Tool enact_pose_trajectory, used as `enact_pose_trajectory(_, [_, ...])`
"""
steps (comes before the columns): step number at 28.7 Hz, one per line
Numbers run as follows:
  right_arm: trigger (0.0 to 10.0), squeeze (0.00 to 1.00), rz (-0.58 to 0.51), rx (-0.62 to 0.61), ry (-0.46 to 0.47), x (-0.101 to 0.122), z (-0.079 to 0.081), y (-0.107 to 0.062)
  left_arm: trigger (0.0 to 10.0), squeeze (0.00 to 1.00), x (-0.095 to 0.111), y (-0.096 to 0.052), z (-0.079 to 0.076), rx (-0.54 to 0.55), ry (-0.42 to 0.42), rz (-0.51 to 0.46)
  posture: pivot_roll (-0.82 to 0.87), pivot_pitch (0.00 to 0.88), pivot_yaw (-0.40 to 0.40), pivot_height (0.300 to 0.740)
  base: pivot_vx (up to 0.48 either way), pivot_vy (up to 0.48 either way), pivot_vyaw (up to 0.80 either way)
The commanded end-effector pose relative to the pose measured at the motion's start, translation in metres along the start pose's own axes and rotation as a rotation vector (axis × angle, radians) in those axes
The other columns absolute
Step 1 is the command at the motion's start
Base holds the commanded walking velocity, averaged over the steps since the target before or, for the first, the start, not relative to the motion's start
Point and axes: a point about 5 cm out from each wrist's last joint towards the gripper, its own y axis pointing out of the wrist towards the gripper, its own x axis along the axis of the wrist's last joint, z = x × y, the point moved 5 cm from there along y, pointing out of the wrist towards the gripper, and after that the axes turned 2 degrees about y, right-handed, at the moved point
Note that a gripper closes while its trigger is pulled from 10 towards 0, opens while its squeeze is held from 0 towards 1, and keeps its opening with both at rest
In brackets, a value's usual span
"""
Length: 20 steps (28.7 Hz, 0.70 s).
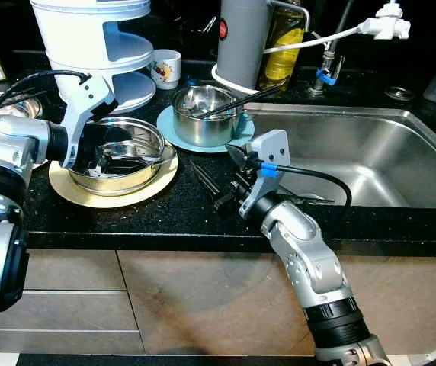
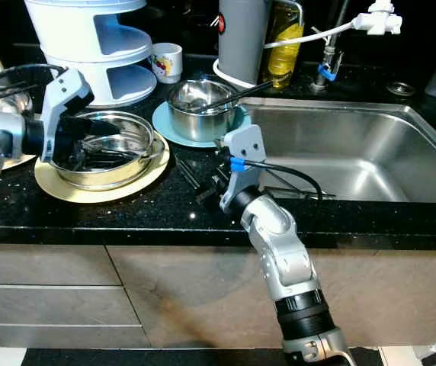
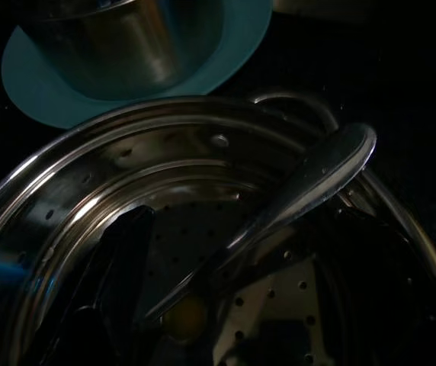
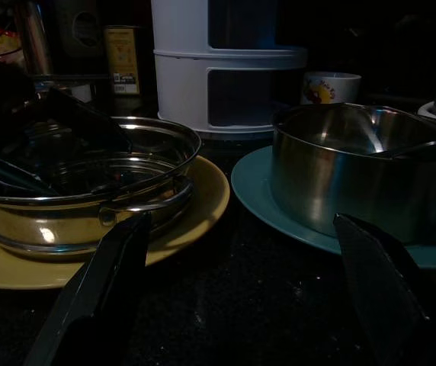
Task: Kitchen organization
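A perforated steel bowl (image 1: 154,140) stands on a yellow plate (image 1: 64,191) at the left of the black counter. My left gripper (image 1: 102,157) reaches down into that bowl, open, with a steel spoon handle (image 3: 309,187) lying between its fingers (image 3: 123,255). To the right, a steel pot (image 1: 203,118) with black chopsticks (image 1: 242,100) in it sits on a teal plate (image 1: 168,126). My right gripper (image 4: 241,225) hovers low over the counter, open and holding nothing, between the two plates.
A steel sink (image 1: 378,156) takes up the right side. At the back are a white tiered rack (image 1: 96,38), a mug (image 1: 165,67), a grey flask (image 1: 242,38), an oil bottle (image 1: 286,42) and a tap with a white hose (image 1: 384,27). The counter's front edge is close.
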Motion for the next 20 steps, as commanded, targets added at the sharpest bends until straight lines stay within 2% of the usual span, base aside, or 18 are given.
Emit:
enact_pose_trajectory(1, [10.0,0.0,-0.013,-0.007,0.013,0.003,-0.001,-0.003,10.0,0.0,0.001,-0.006,0.003,-0.005,0.029,0.039,0.06,0.204,-0.026,0.74,0.0,0.0,0.0])
enact_pose_trajectory(7, [10.0,0.0,-0.013,-0.009,0.015,0.003,-0.001,-0.003,10.0,0.0,-0.009,0.004,-0.003,-0.026,0.094,0.118,0.07,0.211,-0.026,0.74,0.0,0.0,0.0])
enact_pose_trajectory(13, [10.0,0.0,-0.011,-0.011,0.015,0.003,-0.002,-0.003,9.8,0.0,-0.008,0.009,0.0,0.027,0.104,0.103,0.06,0.213,-0.026,0.74,0.0,0.0,0.0])
enact_pose_trajectory(14, [10.0,0.0,-0.011,-0.012,0.015,0.003,-0.002,-0.003,8.6,0.0,-0.008,0.01,0.001,0.03,0.107,0.101,0.06,0.213,-0.026,0.74,0.0,0.0,0.0])
enact_pose_trajectory(15, [10.0,0.0,-0.011,-0.012,0.015,0.003,-0.002,-0.003,6.9,0.0,-0.008,0.01,0.001,0.033,0.111,0.1,0.06,0.213,-0.026,0.74,0.0,0.0,0.0])
enact_pose_trajectory(16, [10.0,0.0,-0.011,-0.012,0.015,0.003,-0.002,-0.003,6.9,0.0,-0.008,0.01,0.001,0.033,0.111,0.1,0.06,0.213,-0.026,0.74,0.0,0.0,0.0])
enact_pose_trajectory(17, [10.0,0.0,-0.011,-0.012,0.015,0.003,-0.002,-0.003,4.5,0.0,-0.007,0.011,0.001,0.039,0.116,0.097,0.06,0.214,-0.025,0.74,0.0,0.0,0.0])
enact_pose_trajectory(18, [10.0,0.0,-0.011,-0.012,0.015,0.003,-0.002,-0.003,0.0,0.0,-0.006,0.011,0.002,0.048,0.119,0.091,0.06,0.214,-0.025,0.74,0.0,0.0,0.0])
enact_pose_trajectory(20, [10.0,0.0,-0.01,-0.013,0.015,0.003,-0.002,-0.003,0.0,0.0,-0.005,0.011,0.003,0.055,0.122,0.087,0.06,0.214,-0.025,0.74,0.0,0.0,0.0])
